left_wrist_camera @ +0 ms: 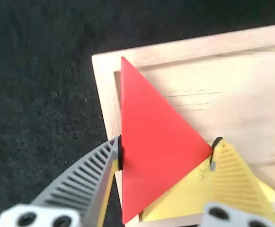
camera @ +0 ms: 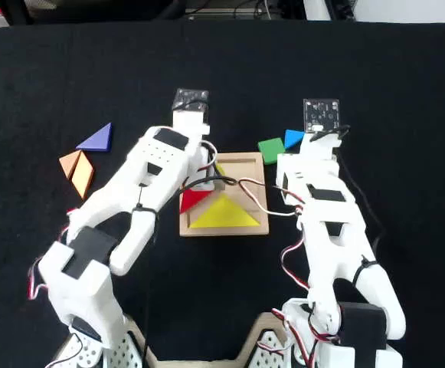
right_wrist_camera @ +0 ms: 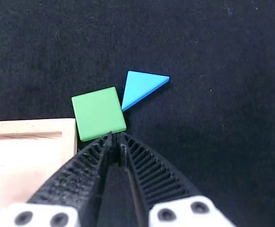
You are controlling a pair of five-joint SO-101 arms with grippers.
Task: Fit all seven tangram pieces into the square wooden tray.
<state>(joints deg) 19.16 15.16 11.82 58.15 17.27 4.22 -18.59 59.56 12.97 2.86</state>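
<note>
The tray [camera: 226,231] sits in the middle of the frame on the black table [camera: 38,69]. A yellow triangle [camera: 222,213] lies inside it, along the lower side.

The left gripper [left_wrist_camera: 167,150] is closed on the red triangle [left_wrist_camera: 146,118], with one finger on each side. In the high view the red triangle is at the tray's left side. It lies over the tray's wall there and covers a bit of the yellow triangle.

The right gripper [right_wrist_camera: 114,142] is closed tight with nothing in it. Its tips are at the edge of the green square [right_wrist_camera: 98,112]. The green square lies just outside the tray's upper right corner, and the blue triangle [right_wrist_camera: 139,87] is right beside it.

Well apart, in the left part of the frame, lie a purple triangle [camera: 97,139] and two orange pieces [camera: 82,180], close together.
</note>
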